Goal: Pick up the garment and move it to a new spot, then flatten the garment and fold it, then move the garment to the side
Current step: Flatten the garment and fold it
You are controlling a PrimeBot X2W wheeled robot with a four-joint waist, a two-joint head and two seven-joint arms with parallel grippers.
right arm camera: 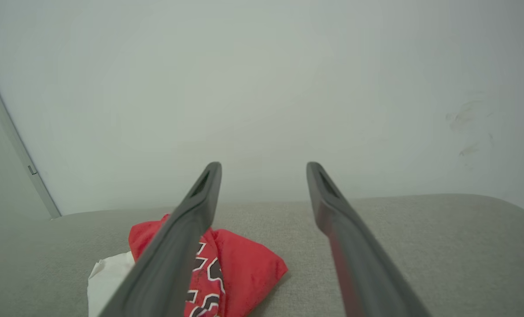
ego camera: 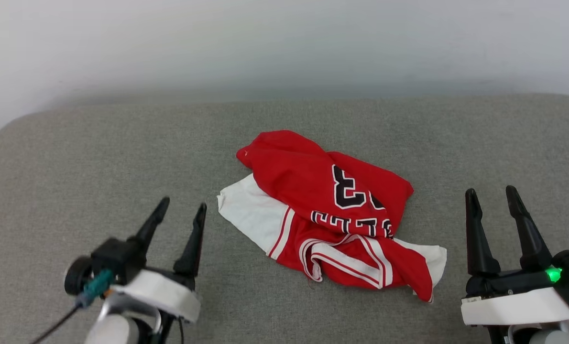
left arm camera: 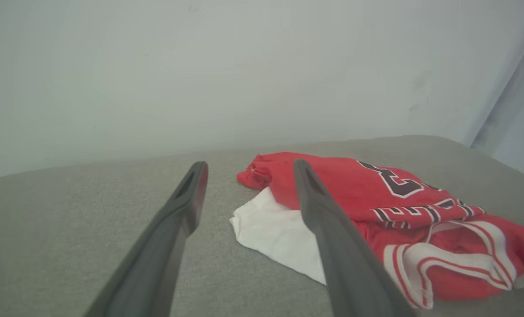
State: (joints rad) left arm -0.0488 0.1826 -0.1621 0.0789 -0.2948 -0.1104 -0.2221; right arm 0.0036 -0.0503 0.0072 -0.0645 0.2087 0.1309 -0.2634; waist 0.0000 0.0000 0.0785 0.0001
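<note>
The left gripper [ego camera: 182, 206] sits near left, fingers apart, holding nothing. The crumpled garment [ego camera: 308, 184] lies in the middle of the grey cushion [ego camera: 98, 153], bare room all round. The right gripper [ego camera: 491, 192] sits near right, fingers apart too.

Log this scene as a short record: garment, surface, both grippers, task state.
garment: red with white sleeves, crumpled in a heap, not flat
surface: grey fabric with rounded corners; the garment lies near its middle
wall: pale, behind the surface
left gripper: open, empty, left of the garment, apart from it
right gripper: open, empty, right of the garment, apart from it
task state: garment not yet grasped, flattened or folded
</note>
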